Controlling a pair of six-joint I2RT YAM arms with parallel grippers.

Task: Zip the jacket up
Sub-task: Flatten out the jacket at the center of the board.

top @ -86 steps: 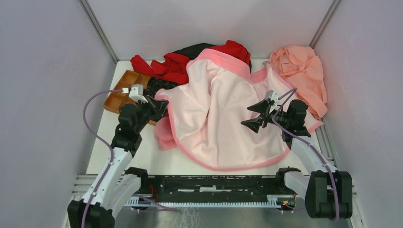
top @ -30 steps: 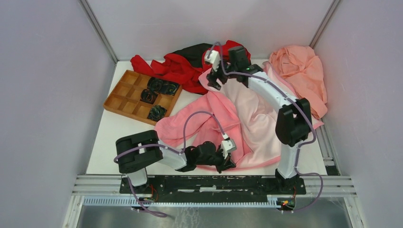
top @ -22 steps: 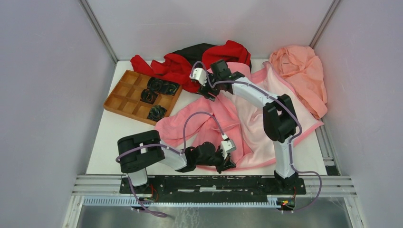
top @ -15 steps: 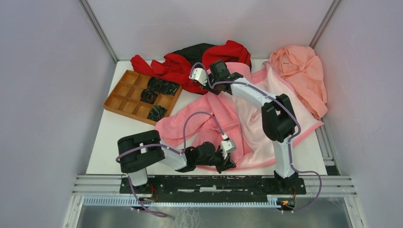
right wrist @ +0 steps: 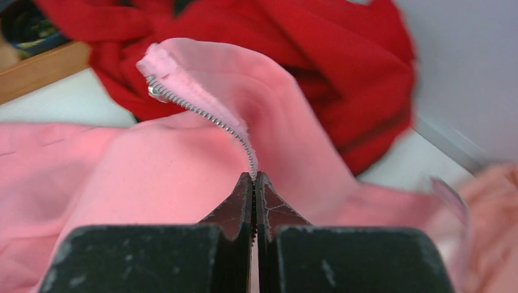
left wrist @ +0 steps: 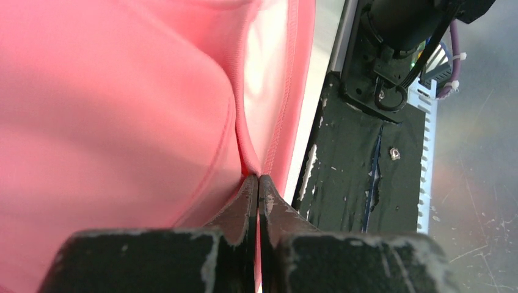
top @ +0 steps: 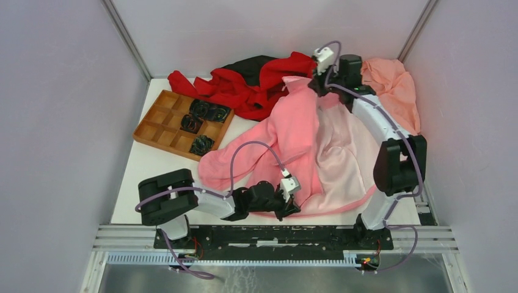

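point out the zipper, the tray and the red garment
zipper (right wrist: 201, 112): right wrist view, teeth midway along the raised edge
tray (top: 160, 127): top view, a bare compartment
red garment (top: 238, 91): top view, its middle

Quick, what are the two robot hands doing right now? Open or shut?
The left gripper is shut on the jacket, pinching its seamed edge.
The right gripper is shut on the jacket too, right at the zipper teeth.

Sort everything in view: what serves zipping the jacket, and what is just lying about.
For the job: pink jacket, its zipper teeth, left tool, right tool.
Lying about: red-and-black garment, peach cloth, wooden divided tray, black items in it.
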